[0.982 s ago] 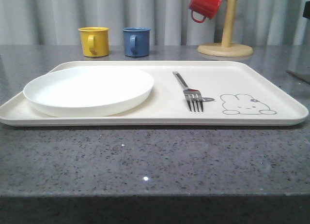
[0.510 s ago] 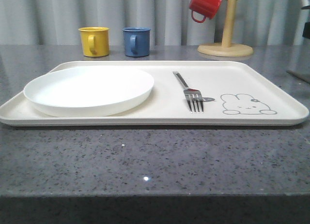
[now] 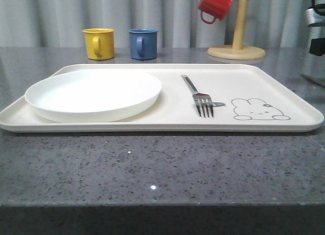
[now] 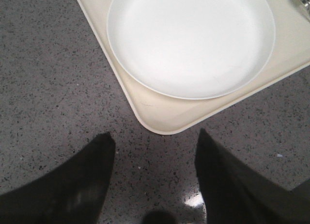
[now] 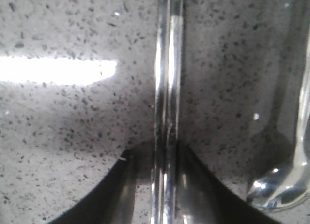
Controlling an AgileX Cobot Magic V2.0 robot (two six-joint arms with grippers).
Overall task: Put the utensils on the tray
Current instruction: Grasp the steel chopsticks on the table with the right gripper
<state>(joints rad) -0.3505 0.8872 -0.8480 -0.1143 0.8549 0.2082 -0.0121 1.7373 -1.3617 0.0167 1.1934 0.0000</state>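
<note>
A silver fork [image 3: 200, 98] lies on the cream tray [image 3: 284, 82], tines toward me, beside the rabbit drawing [image 3: 259, 109]. In the right wrist view my right gripper [image 5: 160, 156] is closing on the pair of chopsticks [image 5: 167, 88], low over the speckled counter. The spoon [image 5: 278, 190] lies on the counter just beside them. Part of my right arm [image 3: 317, 27] shows at the right edge, beyond the tray. My left gripper [image 4: 155, 141] hangs open and empty above the counter, just off the tray's corner [image 4: 160, 117].
A round white plate [image 3: 94, 93] takes up the tray's left half. Behind the tray stand a yellow mug [image 3: 99, 43], a blue mug [image 3: 142, 43] and a wooden mug tree [image 3: 237, 42] with a red mug [image 3: 216, 5]. Bare tray surface lies around the fork.
My right arm has come further into the front view at the right edge. The fork, plate and tray have not moved.
</note>
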